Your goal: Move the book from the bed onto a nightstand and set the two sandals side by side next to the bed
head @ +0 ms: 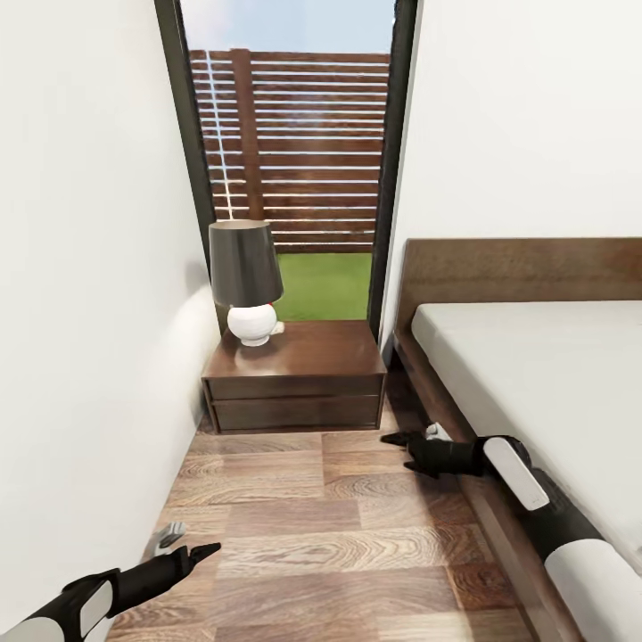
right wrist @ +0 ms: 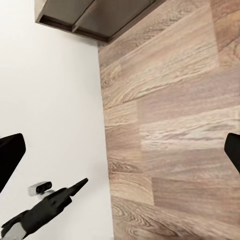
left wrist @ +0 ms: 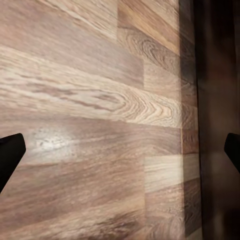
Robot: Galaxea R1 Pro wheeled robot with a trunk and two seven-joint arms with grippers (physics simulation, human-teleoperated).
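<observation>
Both jaws stand spread and empty: my left gripper low by the wall, right gripper beside the bed. No book or sandals visible. The nightstand carries a lamp; I'd pinch a thin, light paperback by its edge.

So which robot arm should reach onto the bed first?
Probably the right. The right gripper hangs open beside the bed, next to its wooden frame. The left gripper is across the floor by the white wall, farther from the mattress.
</observation>
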